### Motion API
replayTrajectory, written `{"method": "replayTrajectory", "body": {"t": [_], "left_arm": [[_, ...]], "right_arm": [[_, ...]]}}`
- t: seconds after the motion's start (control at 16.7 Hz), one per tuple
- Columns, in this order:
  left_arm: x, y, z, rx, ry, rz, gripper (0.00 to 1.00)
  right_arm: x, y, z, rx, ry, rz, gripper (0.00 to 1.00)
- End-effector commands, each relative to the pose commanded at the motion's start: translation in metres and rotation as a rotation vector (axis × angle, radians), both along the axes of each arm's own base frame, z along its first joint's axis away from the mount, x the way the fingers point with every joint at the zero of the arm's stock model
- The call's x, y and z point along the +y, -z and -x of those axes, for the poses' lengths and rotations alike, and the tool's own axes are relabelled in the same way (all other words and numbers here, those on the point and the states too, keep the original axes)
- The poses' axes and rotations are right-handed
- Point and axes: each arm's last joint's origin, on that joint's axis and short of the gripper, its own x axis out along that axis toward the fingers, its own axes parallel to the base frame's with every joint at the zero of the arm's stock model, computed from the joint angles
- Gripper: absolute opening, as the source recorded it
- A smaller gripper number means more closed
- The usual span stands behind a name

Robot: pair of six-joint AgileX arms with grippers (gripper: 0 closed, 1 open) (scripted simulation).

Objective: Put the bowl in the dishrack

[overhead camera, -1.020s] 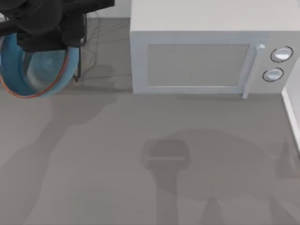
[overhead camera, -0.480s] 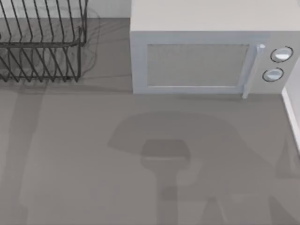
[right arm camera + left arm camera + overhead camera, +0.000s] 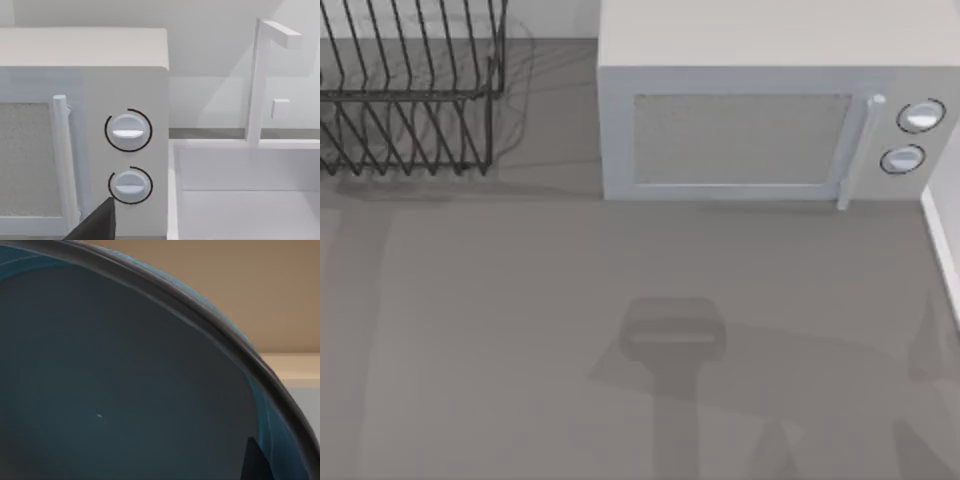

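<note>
- One second ago the left arm holds the bowl right over the dishrack. Now, in the top view, arm and bowl are gone from that place, and the wires of the rack carry nothing.
- In the left wrist view the blue inner wall of the bowl and its dark rim stand directly in front of the left gripper, very close. I judge that the bowl is carried with it, but I cannot tell how the gripper grips.
- So the placing is, in my opinion, not done; the bowl must come again above the prongs.
- Room: the microwave stands just beside the rack, so the descent has a hard edge on that side. The table in front of the rack is free.
- The right gripper waits near the knobs of the microwave, with the sink beyond; I cannot tell how wide it is.
</note>
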Motion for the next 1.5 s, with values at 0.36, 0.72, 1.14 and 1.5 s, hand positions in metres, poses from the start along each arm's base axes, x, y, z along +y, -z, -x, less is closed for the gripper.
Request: {"method": "replayTrajectory", "body": {"t": [0.36,0.72,1.14,1.5], "left_arm": [[0.001,0.002,-0.012,0.001,0.004,0.001,0.00],[0.008,0.048,-0.104,0.010,0.005,0.002,0.00],[0.002,0.157,-0.189,-0.019,0.001,-0.005,0.00],[-0.004,0.200,-0.200,0.000,0.000,0.000,0.00]], "right_arm": [[0.000,0.000,0.000,0.000,0.000,0.000,1.00],[0.000,0.000,0.000,0.000,0.000,0.000,1.00],[0.000,0.000,0.000,0.000,0.000,0.000,1.00],[0.000,0.000,0.000,0.000,0.000,0.000,1.00]]}}
